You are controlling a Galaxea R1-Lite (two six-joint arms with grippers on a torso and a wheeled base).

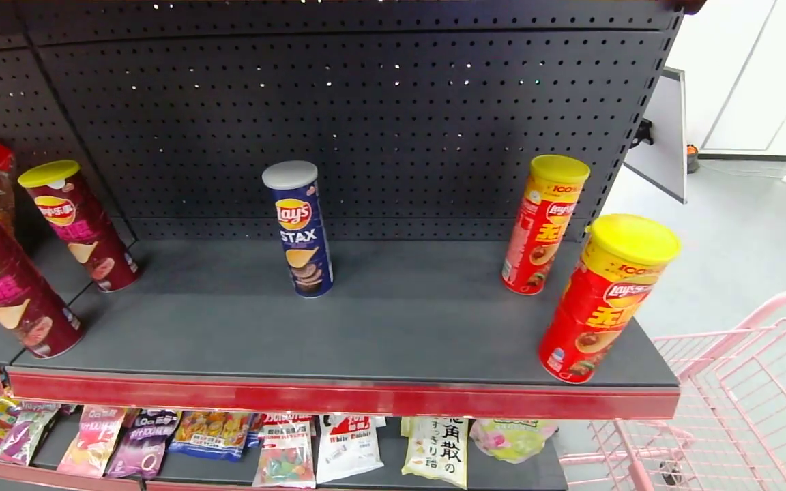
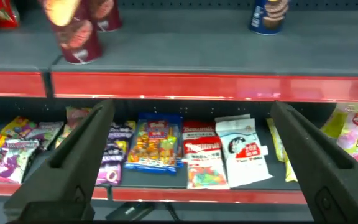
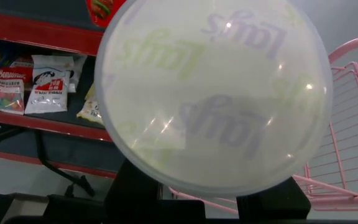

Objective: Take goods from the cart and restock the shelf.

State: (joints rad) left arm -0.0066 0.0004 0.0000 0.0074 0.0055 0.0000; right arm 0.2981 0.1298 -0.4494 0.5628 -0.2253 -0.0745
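Observation:
My right gripper (image 3: pixel 205 194) is shut on a chip can whose pale translucent lid (image 3: pixel 213 93) faces the right wrist camera; the can's body is hidden behind the lid. It is held beside the pink cart (image 3: pixel 353 143), in front of the shelf's lower right corner. My left gripper (image 2: pixel 191 109) is open with nothing between its dark fingers (image 2: pixel 73 155), facing the red shelf edge (image 2: pixel 204 86) and the snack bags below. On the grey shelf (image 1: pixel 393 327) a blue can (image 1: pixel 299 228) stands mid-shelf, two red yellow-lidded cans (image 1: pixel 544 224) (image 1: pixel 608 296) on the right, two maroon cans (image 1: pixel 79 225) (image 1: pixel 4 283) on the left.
The pink cart (image 1: pixel 754 402) stands at the lower right of the shelf unit. Snack bags (image 1: pixel 284 450) fill the lower shelf. Bare shelf surface lies on both sides of the blue can. A perforated dark back panel (image 1: pixel 366 123) closes the shelf behind.

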